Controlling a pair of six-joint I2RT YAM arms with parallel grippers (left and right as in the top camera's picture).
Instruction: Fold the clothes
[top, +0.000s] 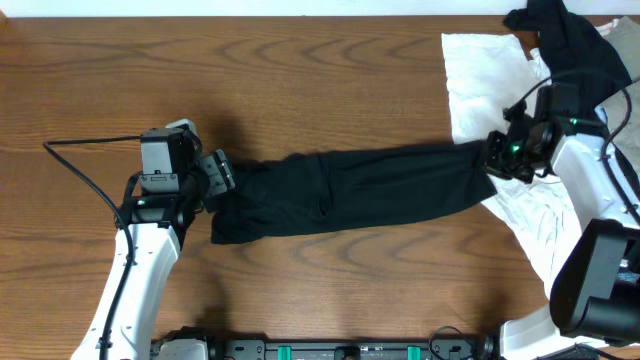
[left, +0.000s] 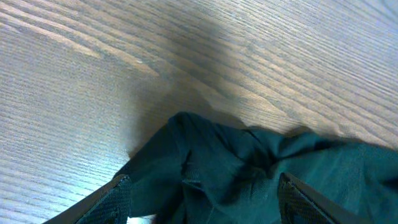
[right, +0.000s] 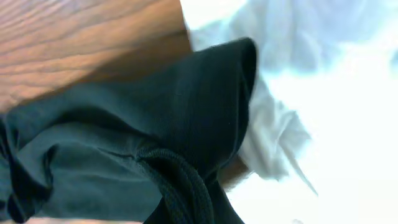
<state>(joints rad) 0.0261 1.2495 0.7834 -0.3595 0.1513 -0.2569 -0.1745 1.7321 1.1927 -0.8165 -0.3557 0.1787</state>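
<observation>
Left jaws: the two fingers (left: 115, 200) stand apart at the foot of the left wrist view with dark cloth filling the gap. They do not pinch it. Right jaws: shut on the cloth in the right wrist view. A raised fold and its stitched edge show. Between the two lie the trousers (top: 350, 192), a long black band across the middle of the tabletop (top: 250, 60). The leg end is at the left arm (top: 150, 250) and the waist end at the right arm (top: 560, 150), near the right edge. The band is drawn out nearly straight, probably so that creases are pulled flat and the length is set before one end is carried over the other. The waist end overlaps a white garment (top: 480, 80) spread along the right edge, and a second black garment (top: 575, 40) is heaped at the far right corner. Both are probably parked there to keep the middle free as a working area.
</observation>
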